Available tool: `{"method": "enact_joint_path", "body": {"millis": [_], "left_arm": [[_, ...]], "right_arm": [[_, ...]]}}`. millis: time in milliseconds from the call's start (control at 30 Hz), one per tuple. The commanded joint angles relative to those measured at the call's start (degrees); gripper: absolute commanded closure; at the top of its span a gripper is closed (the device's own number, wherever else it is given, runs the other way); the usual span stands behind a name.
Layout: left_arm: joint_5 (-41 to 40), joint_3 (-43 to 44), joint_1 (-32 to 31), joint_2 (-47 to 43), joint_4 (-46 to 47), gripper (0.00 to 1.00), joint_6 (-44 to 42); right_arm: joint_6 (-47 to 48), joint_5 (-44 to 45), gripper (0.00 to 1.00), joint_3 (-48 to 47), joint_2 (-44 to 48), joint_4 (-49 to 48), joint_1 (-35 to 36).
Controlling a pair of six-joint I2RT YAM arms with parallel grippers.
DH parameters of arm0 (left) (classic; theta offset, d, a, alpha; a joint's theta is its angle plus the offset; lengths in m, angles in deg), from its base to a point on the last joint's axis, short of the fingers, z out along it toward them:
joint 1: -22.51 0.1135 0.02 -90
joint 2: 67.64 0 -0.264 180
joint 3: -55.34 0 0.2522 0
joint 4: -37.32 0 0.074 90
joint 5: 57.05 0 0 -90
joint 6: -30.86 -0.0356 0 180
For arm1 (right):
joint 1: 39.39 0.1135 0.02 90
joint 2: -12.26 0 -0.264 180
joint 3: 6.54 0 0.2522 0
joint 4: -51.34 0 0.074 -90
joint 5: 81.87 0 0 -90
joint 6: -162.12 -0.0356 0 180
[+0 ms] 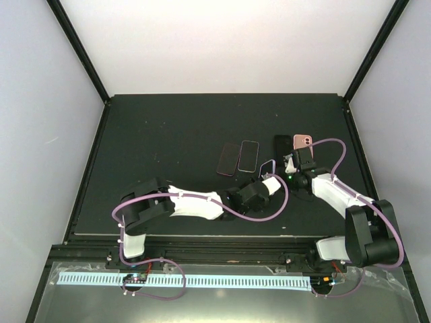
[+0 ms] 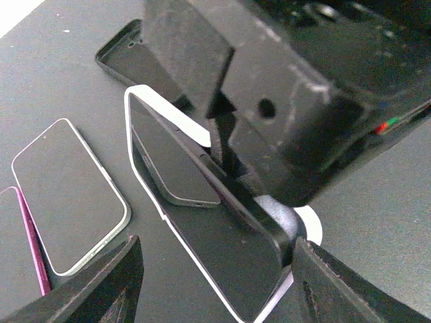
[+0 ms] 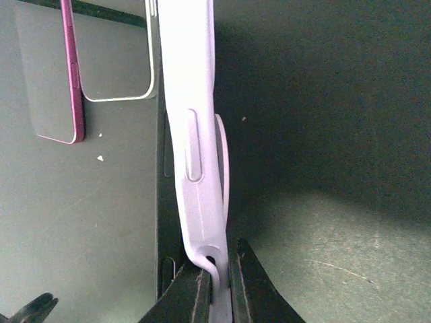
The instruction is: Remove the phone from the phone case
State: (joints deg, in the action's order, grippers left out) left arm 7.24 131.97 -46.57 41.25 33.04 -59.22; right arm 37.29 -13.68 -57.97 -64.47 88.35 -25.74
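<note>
Since the table [image 1: 168, 121] is flat, dark and hard, a drop onto it could hurt the phone. The right gripper [image 3: 217, 279] is clenched on one thin end of the case [image 3: 199, 67]. It holds the case up on its edge, a little right of the middle of the table. That is a small hold, so I think the case could twist or slip out when the phone is pushed.

The left gripper [image 2: 225, 286] is wide open. Its black fingers sit on either side of the case, not touching it. If it shoves too hard, the phone [image 2: 215, 235] could pop out and land on the two spare phones [image 2: 67, 195] lying close by.

The case looks pale pink, smooth and bendy, with round corners. The phone inside it is flat, dark and shiny. A thin ring [image 3: 225, 161] sticks out from the back of the case.
</note>
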Motion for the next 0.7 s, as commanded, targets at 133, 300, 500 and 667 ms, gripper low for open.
{"method": "enact_joint_path", "body": {"millis": [133,300,500,667], "left_arm": [[3.44,0.53,-0.09,1.21,3.66,0.37,-1.08],[-7.01,2.75,-0.05,3.32,-0.56,0.42,1.41],[-10.54,2.58,0.08,4.44,-1.06,0.4,1.17],[-13.25,3.54,0.1,6.08,-1.87,0.43,0.1]], "right_arm": [[-0.6,-2.81,0.99,-0.35,0.17,-2.4,-0.07],[-0.59,-3.28,0.99,-0.43,0.17,-2.33,-0.07],[-0.88,-5.51,0.99,0.0,0.14,-3.42,-0.19],[-1.44,-8.76,0.99,0.57,0.45,-4.53,-0.44]]}}
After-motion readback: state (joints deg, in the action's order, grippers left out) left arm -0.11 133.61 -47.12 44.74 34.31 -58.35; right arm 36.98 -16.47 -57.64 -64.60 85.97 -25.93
